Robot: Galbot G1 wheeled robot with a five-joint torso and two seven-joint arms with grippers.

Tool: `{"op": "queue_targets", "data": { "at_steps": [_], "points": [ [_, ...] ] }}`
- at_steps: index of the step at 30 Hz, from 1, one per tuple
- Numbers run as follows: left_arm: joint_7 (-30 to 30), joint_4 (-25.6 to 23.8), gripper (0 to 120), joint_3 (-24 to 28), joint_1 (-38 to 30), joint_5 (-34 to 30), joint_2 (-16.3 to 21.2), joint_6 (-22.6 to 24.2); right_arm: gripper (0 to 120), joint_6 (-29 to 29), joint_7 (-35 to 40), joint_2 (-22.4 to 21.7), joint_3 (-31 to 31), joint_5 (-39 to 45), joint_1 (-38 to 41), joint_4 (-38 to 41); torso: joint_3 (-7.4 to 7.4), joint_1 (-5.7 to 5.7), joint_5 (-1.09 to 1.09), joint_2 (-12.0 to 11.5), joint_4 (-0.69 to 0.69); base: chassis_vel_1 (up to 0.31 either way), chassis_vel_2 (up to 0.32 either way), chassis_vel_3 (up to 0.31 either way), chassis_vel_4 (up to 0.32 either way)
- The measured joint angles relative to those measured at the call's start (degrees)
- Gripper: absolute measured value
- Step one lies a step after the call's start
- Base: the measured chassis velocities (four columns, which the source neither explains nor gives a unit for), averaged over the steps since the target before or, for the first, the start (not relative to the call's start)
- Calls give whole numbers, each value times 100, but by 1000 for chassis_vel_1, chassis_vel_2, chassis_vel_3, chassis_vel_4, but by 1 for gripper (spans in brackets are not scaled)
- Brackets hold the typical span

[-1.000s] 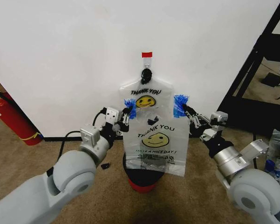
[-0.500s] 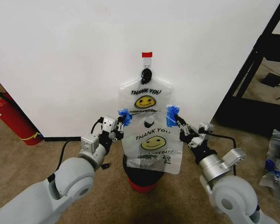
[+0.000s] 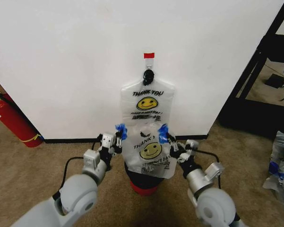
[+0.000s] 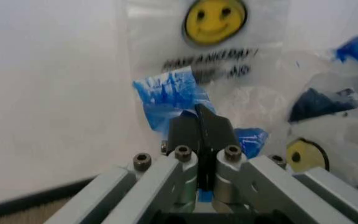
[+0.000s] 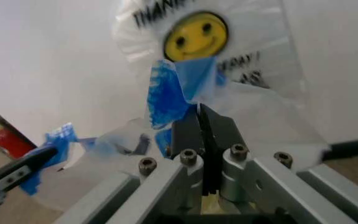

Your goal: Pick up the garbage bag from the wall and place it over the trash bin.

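Note:
The garbage bag, thin white plastic with a yellow smiley, hangs between my two grippers just above the trash bin, a dark round bin with a red base. My left gripper is shut on the bag's blue-taped left handle. The right gripper is shut on the right handle. The bag's lower edge covers the bin's mouth. A second, similar bag stays on the black hook on the white wall.
A red fire extinguisher leans at the wall on the left. A black shelf frame stands at the right, with a pile of similar clear bags beside it. A black cable lies on the carpet.
Both grippers have come down and drawn closer together, carrying the bag from the hanging bag's height to just over the bin.

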Motion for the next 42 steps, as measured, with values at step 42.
{"op": "queue_targets", "data": {
  "at_steps": [42],
  "points": [
    [-148, -123, 0, 364, 1580, 981, -310, -431, 0, -891, 1158, -258, 121, 850, -1524, 1100, 0, -1, 0, 1, 0, 0, 0, 0, 0]
  ]
}}
